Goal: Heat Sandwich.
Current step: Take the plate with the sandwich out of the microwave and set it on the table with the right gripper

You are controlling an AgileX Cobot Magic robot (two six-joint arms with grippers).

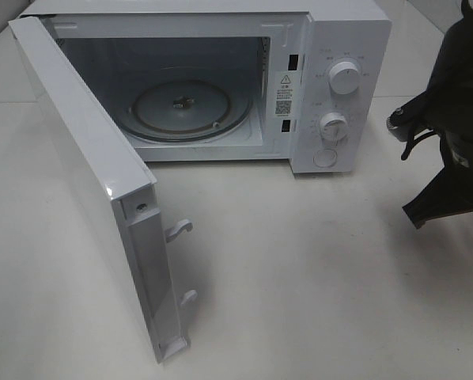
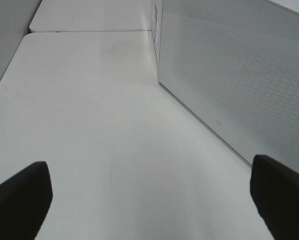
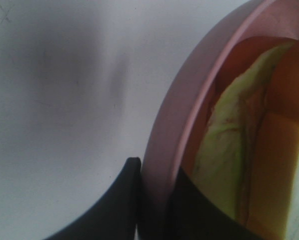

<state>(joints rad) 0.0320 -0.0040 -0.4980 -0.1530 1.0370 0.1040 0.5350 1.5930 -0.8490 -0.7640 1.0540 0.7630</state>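
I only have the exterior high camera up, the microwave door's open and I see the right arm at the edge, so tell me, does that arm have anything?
Observer: Yes. The right gripper is shut on the rim of the pink plate, one finger on each side of the rim.
Operator: Is the sandwich on that plate?
Observer: Yes, the sandwich lies on it, with pale greenish filling showing up close.
Operator: And the left arm? I can't see it.
Observer: The left gripper is open and holds nothing, over bare table beside the outer face of the microwave door.
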